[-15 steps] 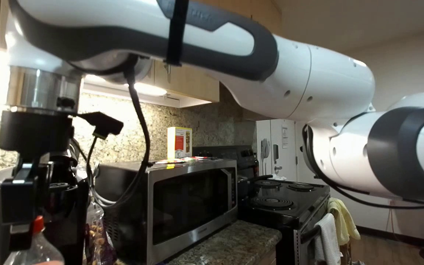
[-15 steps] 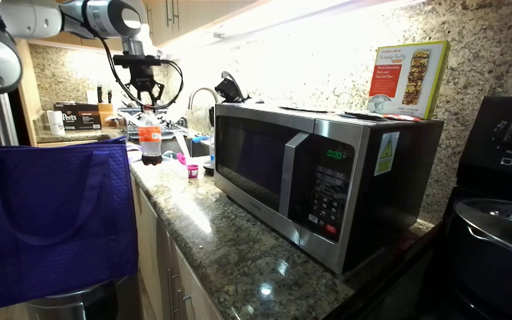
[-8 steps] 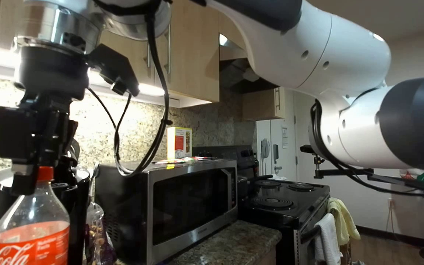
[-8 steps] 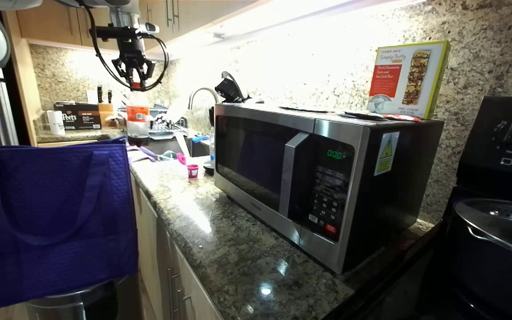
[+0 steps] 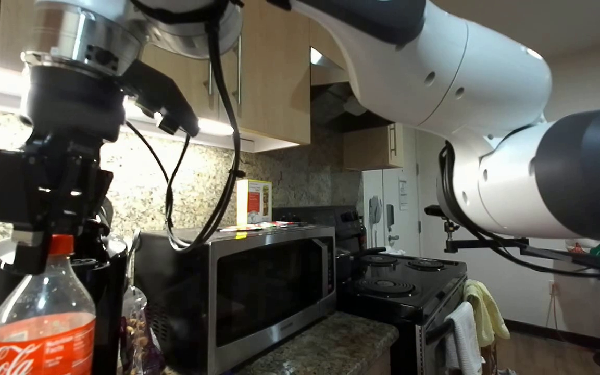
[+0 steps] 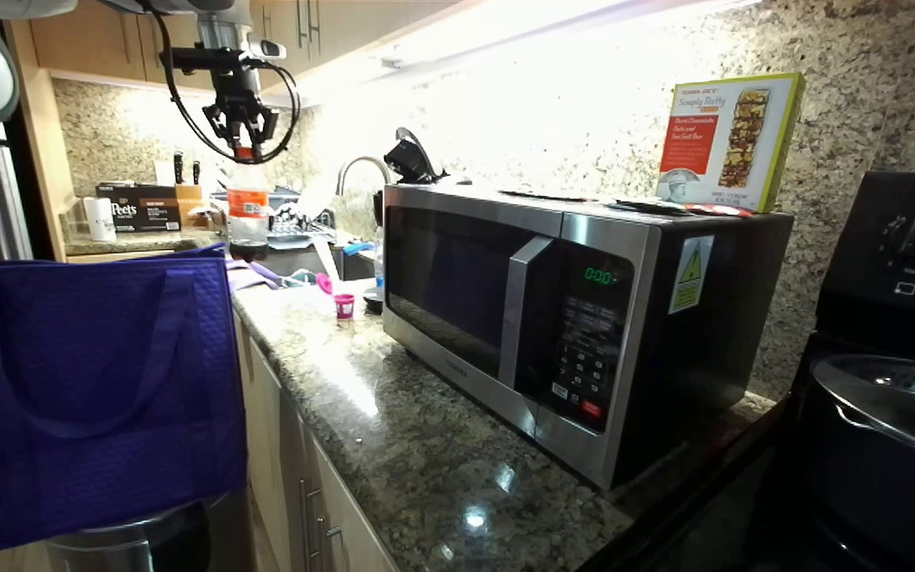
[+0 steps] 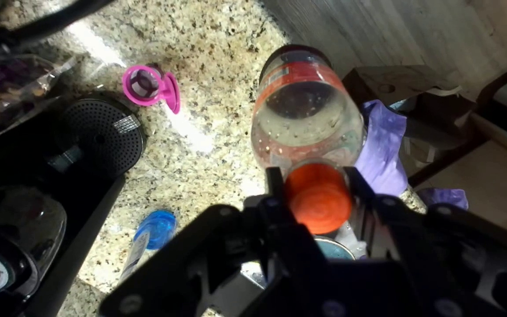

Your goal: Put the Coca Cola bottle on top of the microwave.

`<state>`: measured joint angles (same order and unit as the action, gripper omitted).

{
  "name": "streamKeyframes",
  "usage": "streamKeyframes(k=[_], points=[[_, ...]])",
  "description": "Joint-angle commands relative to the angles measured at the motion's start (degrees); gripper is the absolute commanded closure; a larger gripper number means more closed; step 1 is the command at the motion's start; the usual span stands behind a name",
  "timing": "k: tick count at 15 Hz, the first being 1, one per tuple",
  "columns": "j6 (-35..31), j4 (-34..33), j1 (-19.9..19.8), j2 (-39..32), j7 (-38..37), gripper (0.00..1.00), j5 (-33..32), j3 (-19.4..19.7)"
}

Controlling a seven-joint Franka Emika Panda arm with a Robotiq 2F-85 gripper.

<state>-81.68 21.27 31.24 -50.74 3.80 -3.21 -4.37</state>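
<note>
Coca Cola bottle (image 6: 248, 210) higher in both exterior views than a second ago, gripper (image 7: 315, 180) clenched around its red-orange cap (image 7: 319, 204), microwave (image 6: 449, 278) unmoved.

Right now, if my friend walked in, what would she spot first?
Probably the cola bottle, its red cap held in the robot's gripper. Next, the big purple bag filling the lower left of an exterior view. The snack box standing on the microwave might catch her eye too.
</note>
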Motion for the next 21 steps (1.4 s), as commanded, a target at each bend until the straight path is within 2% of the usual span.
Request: streamKeyframes(k=[1,14,15,16,21], points=[[2.02,0.36,-0.62,1.80,-3.38,0.84,-0.08,0.42],[-1.29,-0.18,-1.97,5.01,-40.39,0.85,2.68,1.17],[-4.02,-0.20,-1.77,5.11,-41.81,0.85,2.22,1.42],[-2.07,0.81,-1.69,4.70,-37.80,0.64,1.44,1.30],[-4.24,0.79,-1.71,5.02,-40.28,0.64,1.39,1.44]])
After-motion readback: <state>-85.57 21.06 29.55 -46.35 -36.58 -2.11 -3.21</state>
